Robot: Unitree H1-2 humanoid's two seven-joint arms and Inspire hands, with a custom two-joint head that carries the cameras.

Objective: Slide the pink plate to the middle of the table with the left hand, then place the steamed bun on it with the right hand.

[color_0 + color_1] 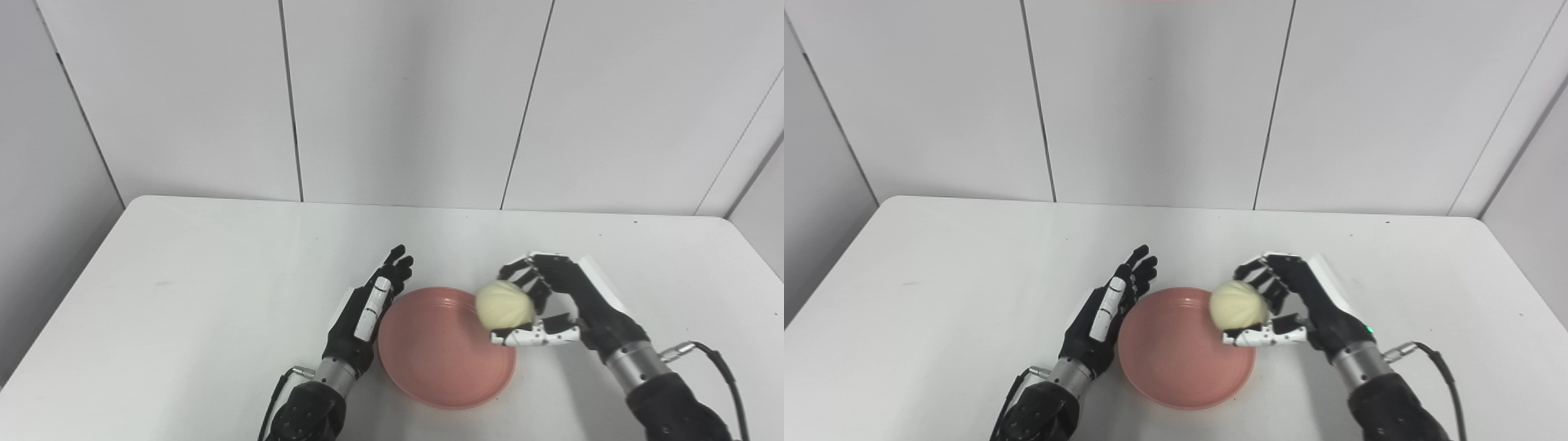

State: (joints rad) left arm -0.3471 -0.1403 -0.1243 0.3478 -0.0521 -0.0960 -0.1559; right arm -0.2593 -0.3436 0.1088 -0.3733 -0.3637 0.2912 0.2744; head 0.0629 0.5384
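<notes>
**Robot hand holds a steamed bun over the edge of a pink plate**

A pink plate (441, 352) sits on a white table (184, 306), near the table's front edge and about midway across its width. It is round, shallow and has nothing lying in it.

The right hand (554, 300) is at the plate's right side, curled around a pale yellow steamed bun (505, 304). Its fingers wrap the bun from behind and the thumb presses in from the front. The bun hangs over the plate's right rim.

The left hand (367, 312) rests along the plate's left rim, flat and holding nothing, its fingers straight, close together and pointing away from the robot. Whether it touches the rim cannot be told.

Behind the plate, the table runs back to a wall of pale panels (404, 98).
</notes>
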